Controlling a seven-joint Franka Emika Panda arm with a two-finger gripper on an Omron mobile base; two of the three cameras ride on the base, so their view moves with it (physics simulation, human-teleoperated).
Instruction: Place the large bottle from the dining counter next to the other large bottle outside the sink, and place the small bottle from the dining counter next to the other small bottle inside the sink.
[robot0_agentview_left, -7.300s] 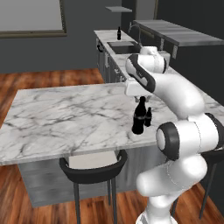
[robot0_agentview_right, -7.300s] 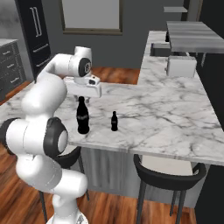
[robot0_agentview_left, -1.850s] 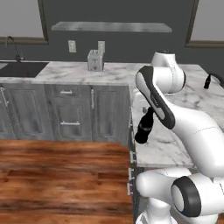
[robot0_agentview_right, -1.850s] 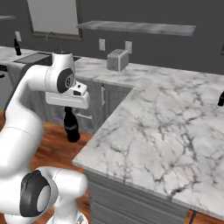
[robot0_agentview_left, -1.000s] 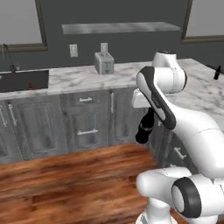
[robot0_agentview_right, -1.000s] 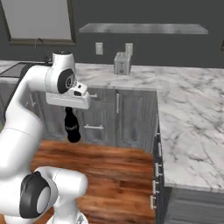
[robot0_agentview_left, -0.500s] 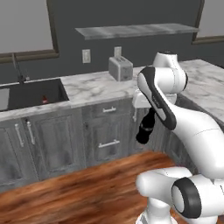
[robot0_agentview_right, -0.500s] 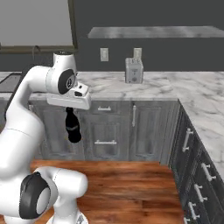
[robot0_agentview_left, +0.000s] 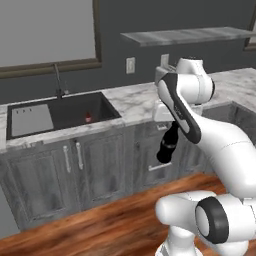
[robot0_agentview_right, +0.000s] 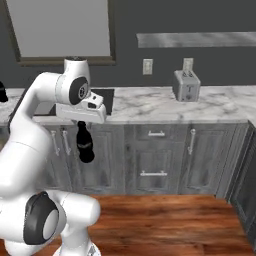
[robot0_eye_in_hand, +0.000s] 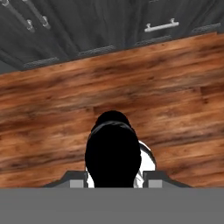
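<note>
A long marble tabletop (robot0_agentview_left: 135, 102) runs along the dark wall over grey cabinets (robot0_agentview_right: 155, 155), with a wooden floor (robot0_eye_in_hand: 131, 96) in front of them. Set into the tabletop at the left of the left base view is the sink (robot0_agentview_left: 75, 111), a dark rectangular basin with a grey ribbed drainboard panel (robot0_agentview_left: 31, 119) on its left side and a thin curved faucet (robot0_agentview_left: 58, 82) behind it. The white arm reaches forward in front of the cabinets, its claw (robot0_agentview_right: 81, 123) pointing down and clamped on the neck of a large black bottle (robot0_agentview_right: 85, 143), which hangs upright in the air over the floor, level with the cabinet doors and below the tabletop's edge; the left base view shows the same bottle (robot0_agentview_left: 167, 145) dangling under the hand, right of the sink and apart from it. From the hand view the bottle's dark round top (robot0_eye_in_hand: 113, 153) sits between the fingertips with floorboards far beneath it. A grey toaster (robot0_agentview_right: 186, 85) stands on the tabletop against the wall, well to the right of the sink, below a wall outlet (robot0_agentview_right: 147, 66). Inside the basin, near its right wall, rests the small reddish-brown bottle (robot0_agentview_left: 88, 117), seen as a little red spot. At the far left edge of the right base view another black bottle (robot0_agentview_right: 2, 93) stands on the tabletop, cut off by the frame.
</note>
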